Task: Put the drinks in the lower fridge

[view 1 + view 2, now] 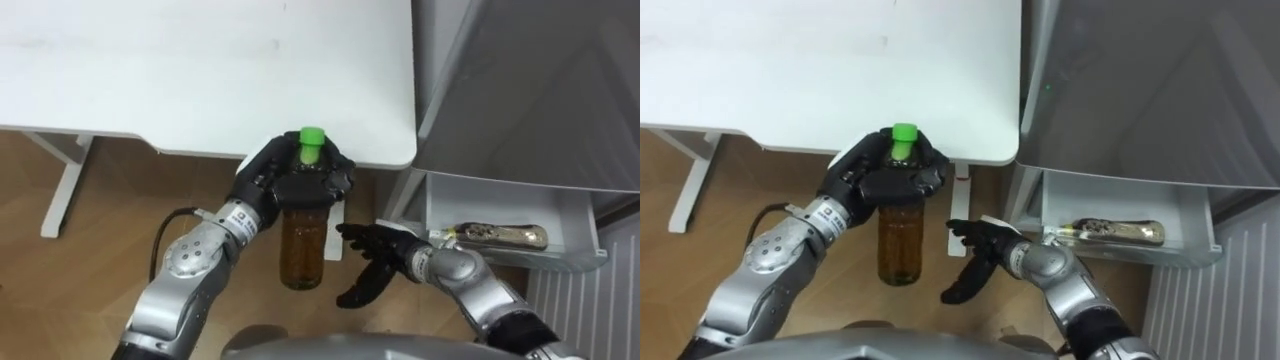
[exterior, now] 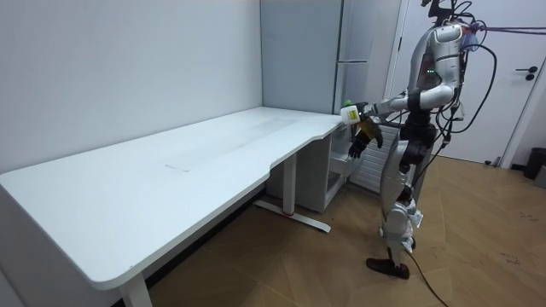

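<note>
Left eye view, centre frame: my left hand (image 1: 300, 182) is clenched round the neck of a bottle (image 1: 302, 245). Its green cap pokes up above the fingers and the amber drink hangs below, just off the table (image 1: 200, 70) edge. My right hand (image 1: 378, 262), lower centre, is loose and holds nothing; it is near the bottle but apart from it. At frame right stands the fridge (image 1: 520, 80), with a white bin (image 1: 500, 200) open low on it. Something shiny (image 1: 500, 236) lies inside, too small to name.

I judge this to be the carry, with the placing not yet done. Next my right hand must close in on the bottle below the left hand, as for a handover.

Room view supplies the stance: upper right of frame, I stand upright at the table's far corner beside the fridge, bottle held out front. The eye views supply the grip and the bin's contents.
</note>
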